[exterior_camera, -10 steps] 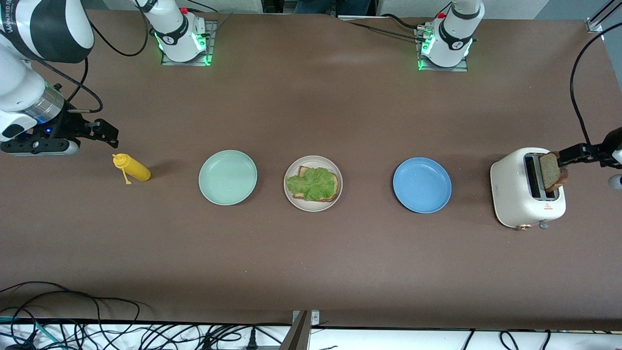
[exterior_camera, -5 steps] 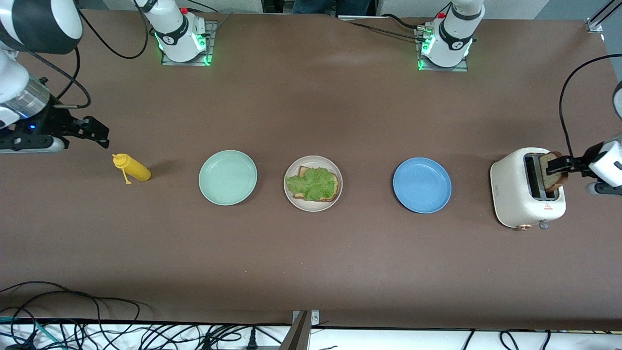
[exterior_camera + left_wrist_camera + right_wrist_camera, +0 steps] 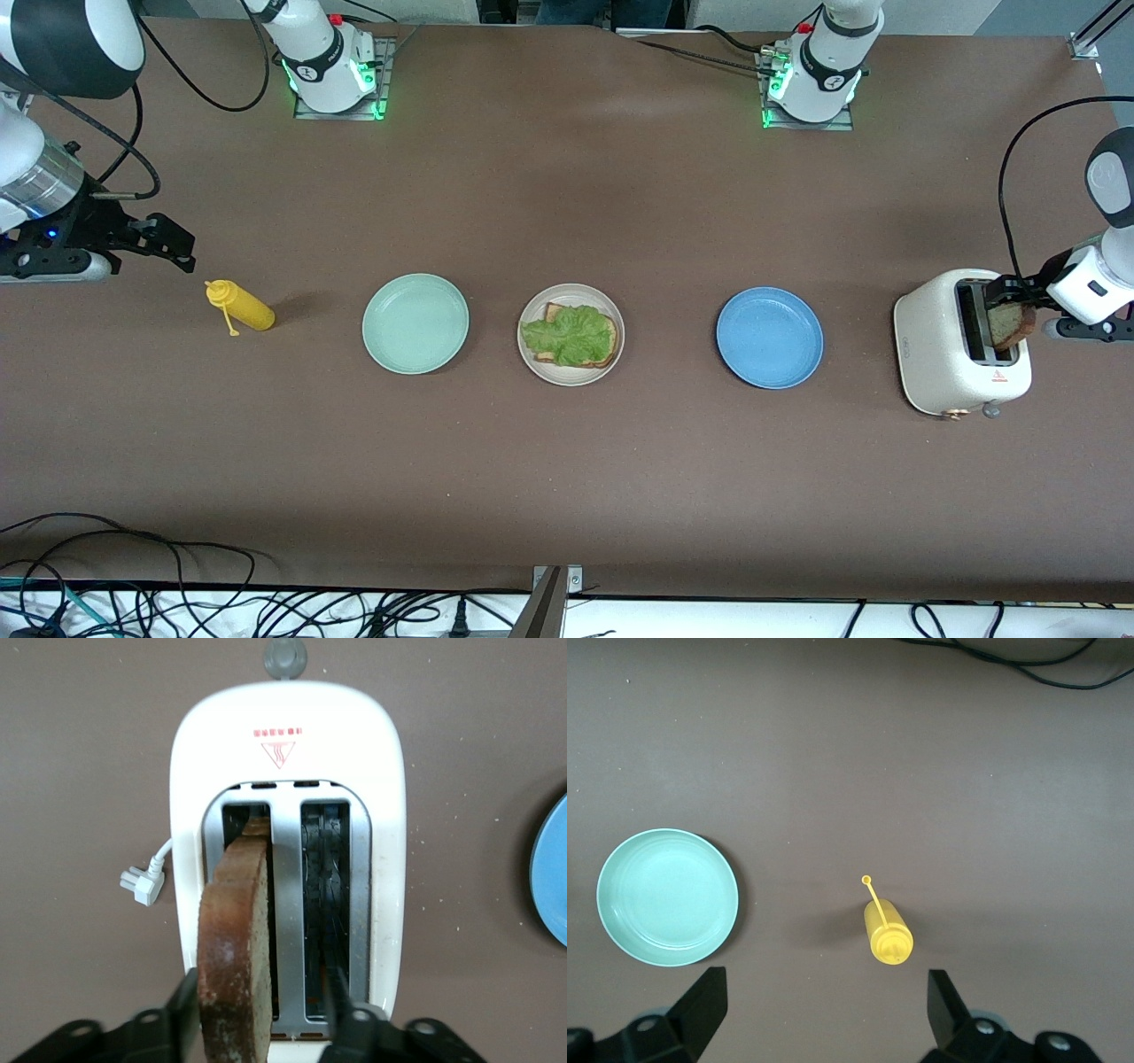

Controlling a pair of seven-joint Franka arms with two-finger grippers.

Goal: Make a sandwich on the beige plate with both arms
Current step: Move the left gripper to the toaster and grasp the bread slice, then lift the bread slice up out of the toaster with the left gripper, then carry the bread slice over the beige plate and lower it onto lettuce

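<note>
The right gripper [image 3: 182, 248] hangs over the table at the right arm's end, its 2 fingers spread wide with nothing between them; this arm waits. Just beside it and a little nearer the front camera, a yellow squeeze bottle [image 3: 239, 306] stands upright on the brown table [image 3: 567, 487].

Next along comes a mint green plate [image 3: 415, 322]. Beside it sits the beige plate [image 3: 570, 377], in the middle of the row, carrying 1 slice of bread [image 3: 609, 341] with a green lettuce leaf [image 3: 569, 335] spread on top.

A blue plate [image 3: 769, 337] follows. At the left arm's end stands a white toaster [image 3: 939, 354] with 2 slots. A second bread slice [image 3: 232, 966] stands upright in 1 slot, and the left gripper [image 3: 261, 1010] has 1 finger on each side of it, partly closed. One finger is against the crust while a gap shows at the other, so whether it grips the slice I cannot tell.
</note>
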